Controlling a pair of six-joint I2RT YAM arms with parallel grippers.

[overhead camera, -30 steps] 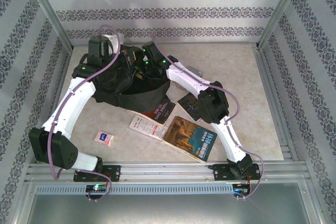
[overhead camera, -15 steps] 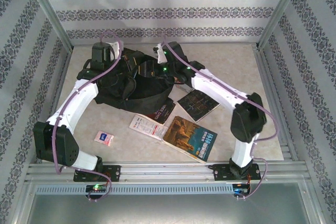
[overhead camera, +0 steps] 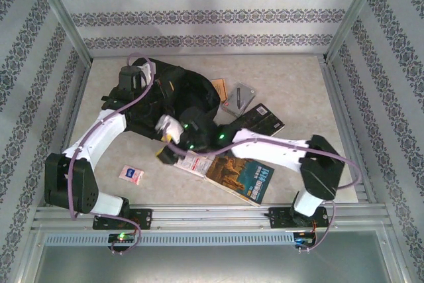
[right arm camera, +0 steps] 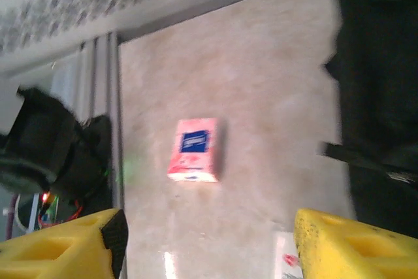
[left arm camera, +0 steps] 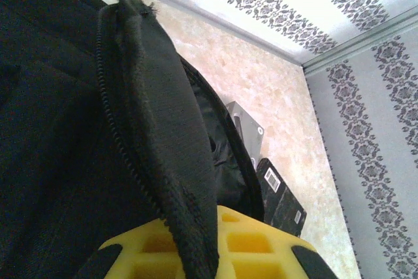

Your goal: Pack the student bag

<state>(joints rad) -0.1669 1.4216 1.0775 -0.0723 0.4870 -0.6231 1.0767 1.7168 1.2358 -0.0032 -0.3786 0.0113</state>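
The student bag [overhead camera: 173, 94], a large black backpack, lies at the back left of the table. My left gripper [overhead camera: 134, 85] is shut on its zipped opening edge [left arm camera: 157, 135], and the fabric is pinched between the yellow jaws of the left gripper [left arm camera: 196, 253]. My right arm reaches leftward in front of the bag. Its right gripper [overhead camera: 164, 149] hangs open over the table, with nothing between the yellow fingers [right arm camera: 353, 240] of the right gripper [right arm camera: 209, 243]. A pink tissue pack [right arm camera: 194, 149] lies ahead of it, and the bag [right arm camera: 382, 96] is off to one side.
A white booklet [overhead camera: 192, 162] and an orange-covered book [overhead camera: 242, 177] lie at the front centre. A black book [overhead camera: 262, 118], a grey box [overhead camera: 237, 97] and an orange item [overhead camera: 218, 88] lie right of the bag. The tissue pack [overhead camera: 131, 174] is front left. Metal rails edge the table.
My right arm has swung from the bag's opening toward the front of the table near the white booklet. The bag stayed roughly in place. The left gripper keeps its hold.
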